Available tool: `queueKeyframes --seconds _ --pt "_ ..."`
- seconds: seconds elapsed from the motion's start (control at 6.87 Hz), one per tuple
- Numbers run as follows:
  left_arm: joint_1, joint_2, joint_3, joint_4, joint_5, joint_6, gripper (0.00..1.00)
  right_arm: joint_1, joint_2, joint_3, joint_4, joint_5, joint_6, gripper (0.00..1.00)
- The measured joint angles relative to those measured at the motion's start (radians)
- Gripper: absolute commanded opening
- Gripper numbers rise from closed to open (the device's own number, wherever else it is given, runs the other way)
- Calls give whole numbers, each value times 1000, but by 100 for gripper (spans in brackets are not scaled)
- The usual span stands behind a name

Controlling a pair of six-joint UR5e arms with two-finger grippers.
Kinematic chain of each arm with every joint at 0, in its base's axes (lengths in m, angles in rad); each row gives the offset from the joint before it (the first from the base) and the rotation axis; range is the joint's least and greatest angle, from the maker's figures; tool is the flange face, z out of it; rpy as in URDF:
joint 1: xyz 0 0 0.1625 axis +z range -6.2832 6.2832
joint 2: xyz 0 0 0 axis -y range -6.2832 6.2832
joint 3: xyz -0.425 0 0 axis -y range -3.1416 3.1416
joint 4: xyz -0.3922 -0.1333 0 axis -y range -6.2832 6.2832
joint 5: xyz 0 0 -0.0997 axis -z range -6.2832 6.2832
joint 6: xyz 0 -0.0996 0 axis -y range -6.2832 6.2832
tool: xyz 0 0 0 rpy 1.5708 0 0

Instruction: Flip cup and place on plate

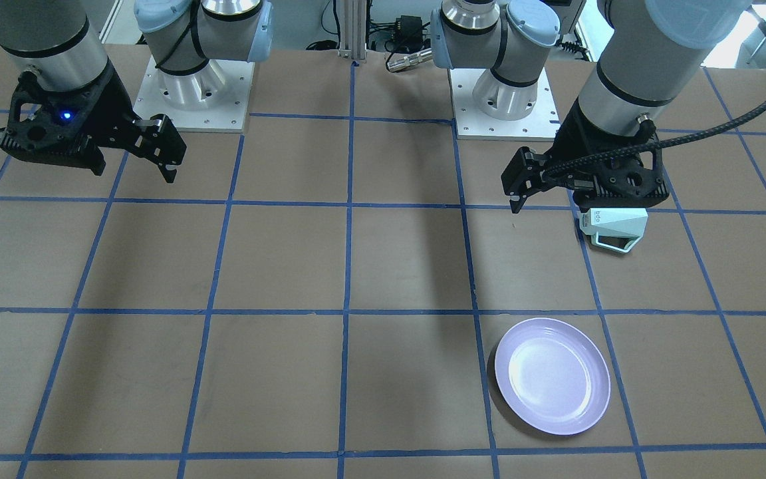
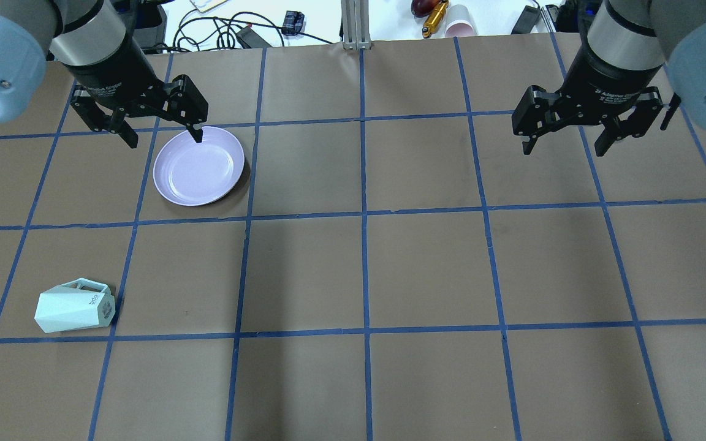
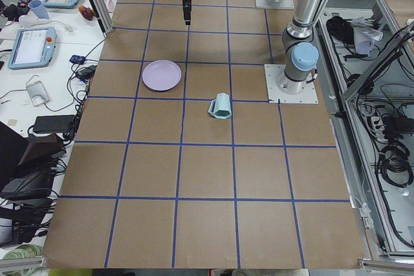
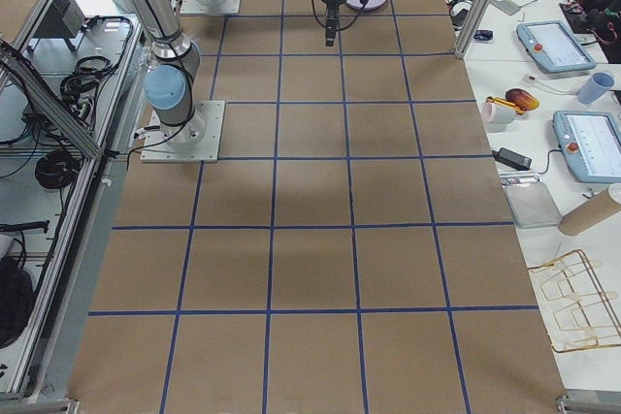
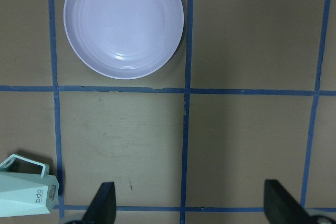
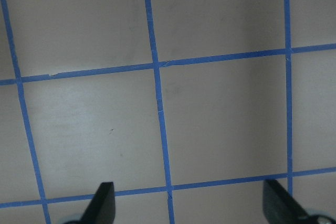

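The left end effector (image 2: 165, 141) hung high above the counter (image 2: 426, 269), its fingers spread wide and nothing between them. Below it, on the same side, the mint-green hexagonal mug (image 2: 74, 304) lay on its side on the brown paper, its angular handle (image 2: 86, 284) turned toward the lavender plate (image 2: 206, 177), which stood well apart from it, farther from the robot. The plate carried nothing. At the far right, the right end effector (image 2: 564, 150) was also wide open and empty, away from both things.

The step in hand was probably the reach for the mug. To do it well, the left fingers should come down across two opposite flat facets of the body, clear of the handle, leaving the wrist enough room to turn the mug upright.
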Motion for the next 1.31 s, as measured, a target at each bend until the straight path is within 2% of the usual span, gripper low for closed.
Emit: queueKeyframes --seconds 1.31 --pt "6 2 -22 -6 -7 13 100 0 0 0 0 0 0 100"
